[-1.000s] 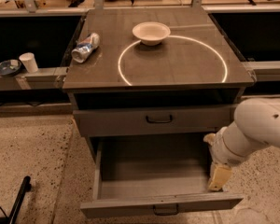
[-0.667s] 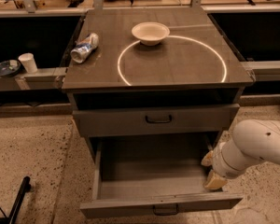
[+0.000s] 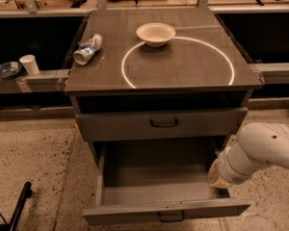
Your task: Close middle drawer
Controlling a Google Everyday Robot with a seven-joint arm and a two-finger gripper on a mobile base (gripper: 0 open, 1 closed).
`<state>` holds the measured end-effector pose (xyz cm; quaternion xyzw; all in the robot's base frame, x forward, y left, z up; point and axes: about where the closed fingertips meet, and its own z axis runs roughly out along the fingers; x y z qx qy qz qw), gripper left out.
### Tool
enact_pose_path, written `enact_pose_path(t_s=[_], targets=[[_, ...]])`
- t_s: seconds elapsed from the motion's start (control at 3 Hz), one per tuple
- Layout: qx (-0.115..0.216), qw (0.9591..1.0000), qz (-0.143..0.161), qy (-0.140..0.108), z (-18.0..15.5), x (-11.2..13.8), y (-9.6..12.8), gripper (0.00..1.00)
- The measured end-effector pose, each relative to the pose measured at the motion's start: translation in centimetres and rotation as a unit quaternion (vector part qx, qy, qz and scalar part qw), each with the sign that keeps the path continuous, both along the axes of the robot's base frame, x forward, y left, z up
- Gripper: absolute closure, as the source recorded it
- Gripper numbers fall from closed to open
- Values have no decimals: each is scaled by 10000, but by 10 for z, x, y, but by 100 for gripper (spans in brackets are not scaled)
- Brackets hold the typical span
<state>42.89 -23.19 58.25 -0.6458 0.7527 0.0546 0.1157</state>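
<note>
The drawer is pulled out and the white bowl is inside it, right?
No. In the camera view the middle drawer is pulled out, but the white bowl sits on the cabinet top. The gripper is by the drawer's right wall.

Views: a single camera.
Position: raised above and in front of the desk [image 3: 183,71], roughly on its centre line.
Facing: down at a slant toward the desk's front, so both its top and its front face show.
Nearness: close. The desk top fills the upper half, and the open middle drawer [image 3: 154,179] reaches almost to the bottom edge.
Edges: floor [image 3: 33,148] shows on both sides.
Tool: the tool [image 3: 217,174] sits low at the right, beside the middle drawer's right wall, on an arm [image 3: 265,148] entering from the right edge.
</note>
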Motion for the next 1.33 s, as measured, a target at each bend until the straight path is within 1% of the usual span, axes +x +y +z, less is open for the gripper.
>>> enact_pose_path(t_s=[0.33, 0.67, 1.0, 1.33], targets=[[-148, 9992, 208, 319, -26, -21, -1, 100], [-262, 9966, 462, 635, -54, -48, -1, 100], [-163, 9946, 573, 854, -80, -72, 6, 100], [50, 9947, 515, 892, -112, -90, 17, 100]])
